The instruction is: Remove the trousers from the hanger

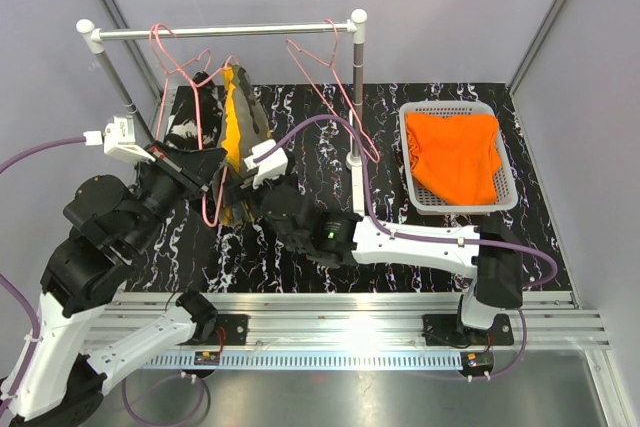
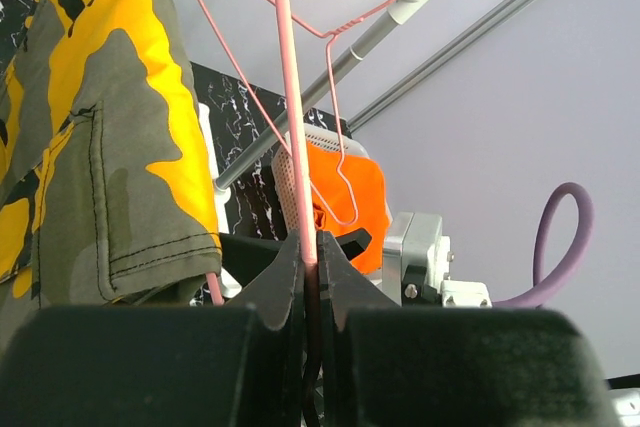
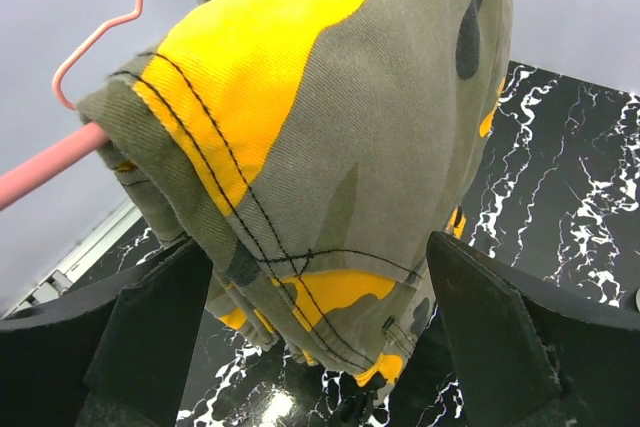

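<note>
The olive camouflage trousers (image 1: 240, 117) hang over a pink hanger (image 1: 210, 202) below the rail. My left gripper (image 1: 208, 175) is shut on that hanger's pink wire (image 2: 305, 217), with the camouflage trousers (image 2: 100, 147) just to its right. My right gripper (image 1: 245, 187) is open, its jaws on either side of the lower fold of the camouflage trousers (image 3: 330, 147) without closing on it. The bright orange trousers (image 1: 455, 152) lie in the white basket (image 1: 410, 162). A dark cloth (image 1: 190, 127), perhaps the black pair, hangs left of the camouflage pair and is hard to tell from the table.
A white rail (image 1: 220, 32) on two posts spans the back. Empty pink hangers (image 1: 320, 77) hang on it. The right post (image 1: 355, 117) stands between the camouflage trousers and the basket. The tabletop (image 1: 300, 117) is black marble.
</note>
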